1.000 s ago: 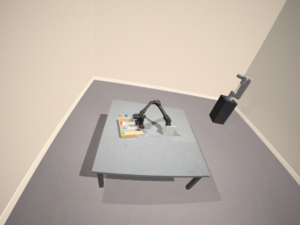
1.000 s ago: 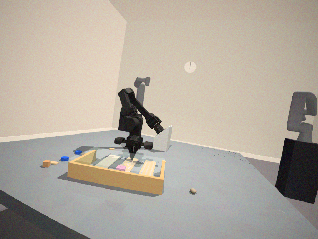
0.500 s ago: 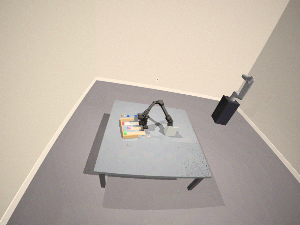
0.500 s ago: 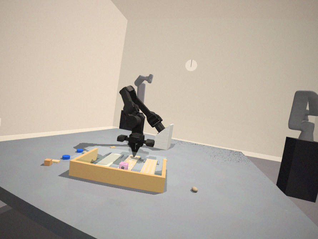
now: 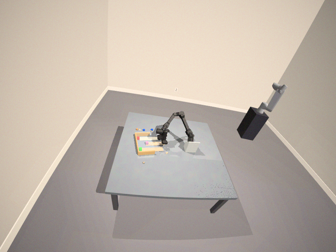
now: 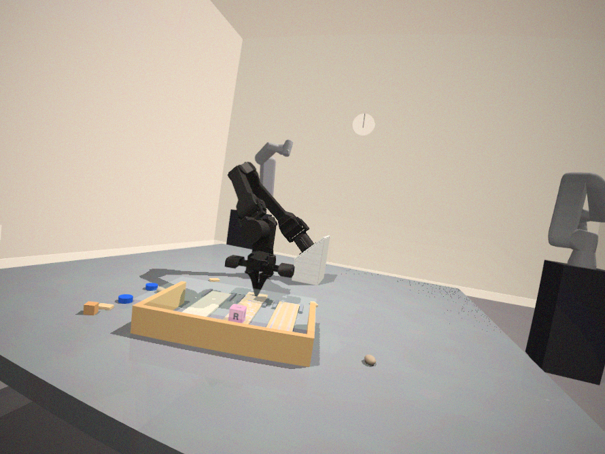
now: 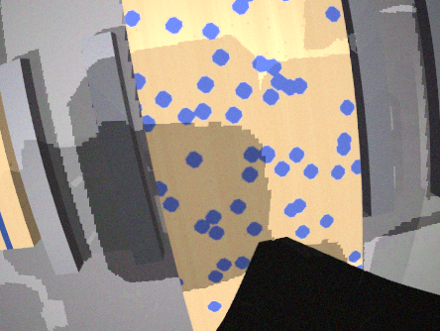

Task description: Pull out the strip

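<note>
pink cube marked r (image 6: 236,312) sits inside the tan tray (image 6: 219,337), close to the tray's front wall in the exterior view, on the middle strip, the blue-dotted one (image 7: 264,110). that strip's long axis runs from the cube straight back toward the tray's open far side, where i am. my gripper (image 6: 259,284) points straight down at the strip's far end, fingers clenched tight with nothing between them; tips at or just above the strip, contact not clear. cube lies along the strip from me, toward the front wall. the pale strip (image 6: 207,302) and the striped strip (image 6: 285,315) flank it, each just beside. my judgement: the drag must follow this long axis, away from the cube, without straying sideways onto a neighbour.
</note>
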You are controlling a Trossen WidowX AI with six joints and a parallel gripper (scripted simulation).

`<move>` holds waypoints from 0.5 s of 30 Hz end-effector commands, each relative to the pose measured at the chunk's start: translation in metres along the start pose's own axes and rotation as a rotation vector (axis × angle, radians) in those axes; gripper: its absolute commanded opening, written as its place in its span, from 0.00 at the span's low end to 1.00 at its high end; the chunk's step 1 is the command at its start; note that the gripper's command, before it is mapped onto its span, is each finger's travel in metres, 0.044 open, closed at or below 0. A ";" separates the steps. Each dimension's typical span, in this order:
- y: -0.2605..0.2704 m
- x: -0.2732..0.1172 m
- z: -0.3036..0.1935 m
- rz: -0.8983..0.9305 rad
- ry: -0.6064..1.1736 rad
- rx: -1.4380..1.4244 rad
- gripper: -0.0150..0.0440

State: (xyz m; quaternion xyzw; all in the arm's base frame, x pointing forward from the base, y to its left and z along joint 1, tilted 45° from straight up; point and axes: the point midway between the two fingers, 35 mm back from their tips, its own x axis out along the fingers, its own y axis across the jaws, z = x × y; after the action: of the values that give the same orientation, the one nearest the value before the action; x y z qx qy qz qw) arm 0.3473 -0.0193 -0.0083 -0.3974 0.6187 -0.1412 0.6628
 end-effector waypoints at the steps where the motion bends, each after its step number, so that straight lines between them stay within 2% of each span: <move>1: 0.000 0.004 -0.011 0.001 0.017 -0.011 0.25; 15: 0.000 0.004 -0.033 0.001 0.017 -0.012 0.25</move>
State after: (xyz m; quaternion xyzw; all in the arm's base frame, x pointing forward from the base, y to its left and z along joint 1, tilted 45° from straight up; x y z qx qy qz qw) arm 0.3261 -0.0276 -0.0060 -0.3977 0.6184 -0.1410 0.6630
